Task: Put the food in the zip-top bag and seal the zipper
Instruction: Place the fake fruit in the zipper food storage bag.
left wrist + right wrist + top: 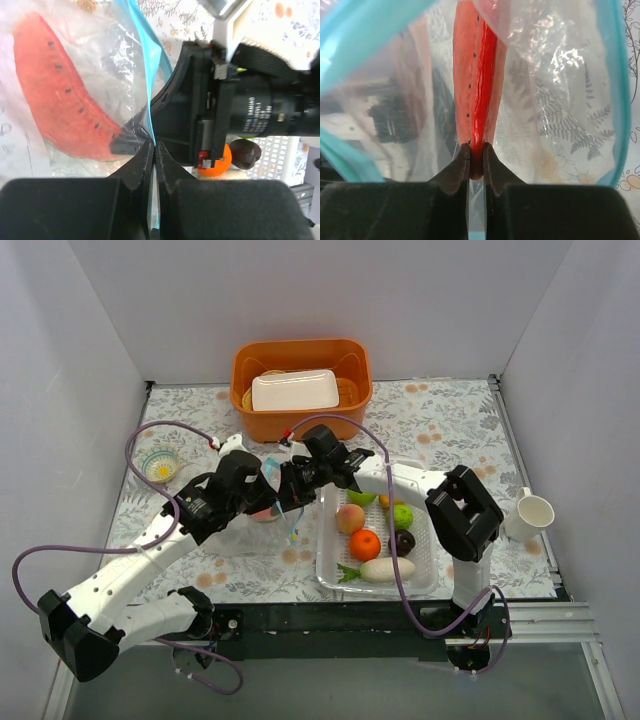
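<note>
Left hand [154, 150] pinched tight on the zipper [149, 75] at the bag [115, 55] mouth, right hand [476, 152] reaching into the bag, clamping the watermelon slice [479, 75], other food [365, 543] in basket [325, 575] right of the bag

Red watermelon slice [60, 100], black-dotted; clear bag [555, 100], blue-teal zipper [360, 35]; leaf-patterned tablecloth [450, 425].

The left arm [120, 590] and the right arm [462, 510] have white links and black joints. A purple cable [60, 552] loops along each. Behind the right gripper [476, 155], a black motor [252, 112] carries white lettering.
</note>
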### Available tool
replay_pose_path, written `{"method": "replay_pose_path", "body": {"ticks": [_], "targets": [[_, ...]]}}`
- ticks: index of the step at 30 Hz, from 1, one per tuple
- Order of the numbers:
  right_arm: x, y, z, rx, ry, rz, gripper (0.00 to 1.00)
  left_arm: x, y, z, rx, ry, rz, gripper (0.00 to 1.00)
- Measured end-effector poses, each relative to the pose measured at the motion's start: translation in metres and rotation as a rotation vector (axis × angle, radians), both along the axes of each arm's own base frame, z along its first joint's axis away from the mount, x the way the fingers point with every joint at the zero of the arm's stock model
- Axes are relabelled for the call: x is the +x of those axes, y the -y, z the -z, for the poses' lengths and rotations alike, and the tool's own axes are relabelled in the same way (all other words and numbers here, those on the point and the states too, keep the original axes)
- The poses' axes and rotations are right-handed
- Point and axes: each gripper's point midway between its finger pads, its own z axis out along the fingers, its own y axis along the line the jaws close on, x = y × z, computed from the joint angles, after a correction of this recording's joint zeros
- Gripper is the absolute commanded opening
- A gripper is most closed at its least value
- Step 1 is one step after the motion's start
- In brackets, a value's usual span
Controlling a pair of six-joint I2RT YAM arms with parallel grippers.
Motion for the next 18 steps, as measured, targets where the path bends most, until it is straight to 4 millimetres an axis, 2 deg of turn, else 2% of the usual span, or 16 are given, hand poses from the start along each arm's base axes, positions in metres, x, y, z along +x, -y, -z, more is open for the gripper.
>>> {"method": "replay_pose_path", "body": {"ticks": [1, 2, 4, 5, 8, 12, 18], "targets": [[-0.002, 0.0, 0.001, 0.001, -0.004, -0.008, 0.19, 0.0, -0.001, -0.004, -0.003, 0.011, -0.006, 0.0], [-0.003, -0.001, 0.001, 0.003, -0.005, -0.016, 0.27, 0.001, -0.003, -0.008, -0.007, 0.023, -0.012, 0.0], [-0.005, -0.001, 0.001, 0.007, -0.005, -0.024, 0.36, 0.001, -0.007, -0.014, -0.008, 0.042, -0.027, 0.0], [-0.005, -0.002, 0.0, 0.012, 0.0, -0.029, 0.46, 0.002, -0.008, -0.016, -0.007, 0.048, -0.034, 0.0], [-0.002, -0.003, -0.003, 0.026, 0.025, -0.03, 0.58, 0.005, -0.014, -0.019, 0.007, 0.059, -0.065, 0.0], [0.002, 0.0, -0.017, 0.036, 0.089, -0.013, 0.59, 0.005, -0.023, -0.013, 0.042, 0.043, -0.107, 0.0], [0.012, 0.016, -0.067, 0.058, 0.258, 0.063, 0.6, 0.003, -0.033, -0.008, 0.078, 0.03, -0.149, 0.0]]}}
